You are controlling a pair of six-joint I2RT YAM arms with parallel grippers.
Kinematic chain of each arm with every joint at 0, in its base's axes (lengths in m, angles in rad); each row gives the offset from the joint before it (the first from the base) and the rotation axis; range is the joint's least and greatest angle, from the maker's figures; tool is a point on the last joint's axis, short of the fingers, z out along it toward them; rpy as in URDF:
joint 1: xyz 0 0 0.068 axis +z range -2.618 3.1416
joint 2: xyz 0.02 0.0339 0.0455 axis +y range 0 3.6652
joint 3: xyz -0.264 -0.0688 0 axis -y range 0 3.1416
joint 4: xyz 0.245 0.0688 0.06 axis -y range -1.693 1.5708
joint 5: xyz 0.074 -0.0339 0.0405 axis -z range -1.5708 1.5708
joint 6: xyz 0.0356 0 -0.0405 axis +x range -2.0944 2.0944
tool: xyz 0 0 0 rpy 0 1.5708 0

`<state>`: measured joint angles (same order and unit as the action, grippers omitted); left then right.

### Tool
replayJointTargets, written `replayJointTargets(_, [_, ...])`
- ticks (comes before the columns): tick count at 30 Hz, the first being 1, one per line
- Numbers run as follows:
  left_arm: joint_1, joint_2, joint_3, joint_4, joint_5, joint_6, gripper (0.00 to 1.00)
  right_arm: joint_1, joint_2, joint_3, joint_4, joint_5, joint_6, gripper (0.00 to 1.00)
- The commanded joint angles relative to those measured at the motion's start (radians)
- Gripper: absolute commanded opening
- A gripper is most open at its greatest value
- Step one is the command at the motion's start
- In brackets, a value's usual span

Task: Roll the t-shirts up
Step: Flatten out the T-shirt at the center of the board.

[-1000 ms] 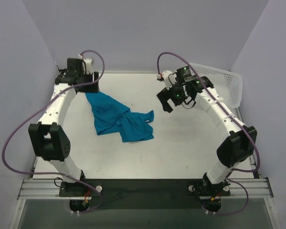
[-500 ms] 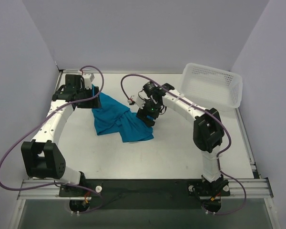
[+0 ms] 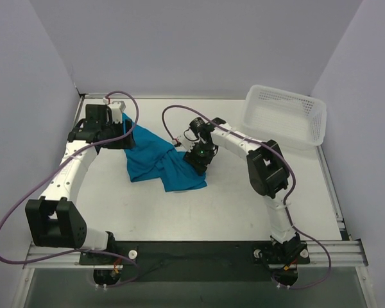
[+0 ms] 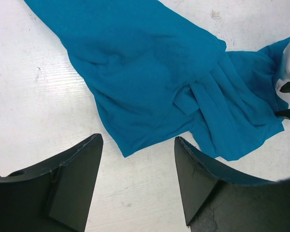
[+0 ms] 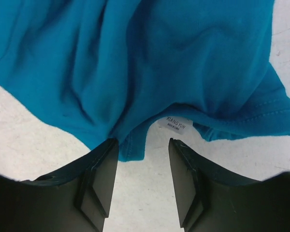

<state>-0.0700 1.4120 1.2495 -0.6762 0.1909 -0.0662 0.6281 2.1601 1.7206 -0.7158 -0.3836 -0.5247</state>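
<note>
We find the t-shirt (image 3: 155, 160) lying on the table (image 3: 237, 199). The left gripper (image 3: 117, 126) is at the far left corner of the t-shirt, and the right gripper (image 3: 199, 162) is over its right edge. The basket (image 3: 283, 117) stands well right of the t-shirt, farther back.

Shows a crumpled teal t-shirt (image 3: 155, 160) lying on a white table (image 3: 231, 192), left gripper (image 3: 119, 126) at its far-left corner, right gripper (image 3: 199, 160) low over its right edge, white basket (image 3: 316, 122) far right.

Bare table (image 3: 244, 199) lies open near and right of the shirt (image 3: 147, 154); the basket (image 3: 279, 119) stands well right of it, filling the far corner.
</note>
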Motion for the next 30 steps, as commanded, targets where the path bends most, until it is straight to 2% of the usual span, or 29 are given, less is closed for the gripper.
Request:
replayJointTargets(1, [0.006, -0.045, -0.002, 0.038, 0.001, 0.014, 0.71, -0.005, 0.021, 0.065, -0.025, -0.012, 0.019, 0.42])
replayJointTargets(2, [0.006, -0.045, -0.001, 0.038, 0.001, 0.017, 0.71, -0.004, 0.03, 0.066, -0.024, -0.017, 0.019, 0.38])
replayJointTargets(5, [0.006, -0.047, 0.002, 0.033, -0.001, 0.022, 0.71, -0.002, 0.034, 0.073, -0.027, -0.023, 0.018, 0.15])
replayJointTargets(6, [0.006, -0.042, 0.004, 0.029, 0.001, 0.023, 0.71, -0.001, 0.027, 0.076, -0.03, -0.014, 0.019, 0.0])
replayJointTargets(10, [0.006, -0.031, 0.018, 0.035, 0.001, 0.032, 0.71, -0.007, -0.066, 0.129, -0.046, 0.005, 0.052, 0.0])
replayJointTargets(11, [0.006, -0.027, 0.022, 0.038, 0.001, 0.032, 0.71, -0.01, -0.103, 0.163, -0.095, 0.002, 0.057, 0.0])
replayJointTargets(14, [0.006, -0.002, 0.036, 0.049, -0.008, 0.034, 0.71, -0.03, -0.152, 0.36, -0.21, -0.063, 0.113, 0.0])
replayJointTargets(19, [0.013, 0.038, 0.07, 0.063, -0.016, 0.04, 0.71, -0.071, -0.259, 0.609, -0.198, -0.101, 0.238, 0.0])
replayJointTargets(22, [0.033, 0.054, 0.1, 0.075, 0.057, 0.089, 0.71, -0.058, -0.311, 0.697, -0.12, -0.042, 0.282, 0.0])
replayJointTargets(26, [0.035, 0.067, 0.142, 0.099, 0.048, 0.147, 0.72, -0.021, -0.457, 0.608, 0.189, 0.038, 0.328, 0.0])
replayJointTargets(30, [0.035, 0.074, 0.169, 0.105, 0.073, 0.172, 0.72, -0.001, -0.482, 0.603, 0.344, 0.113, 0.357, 0.0])
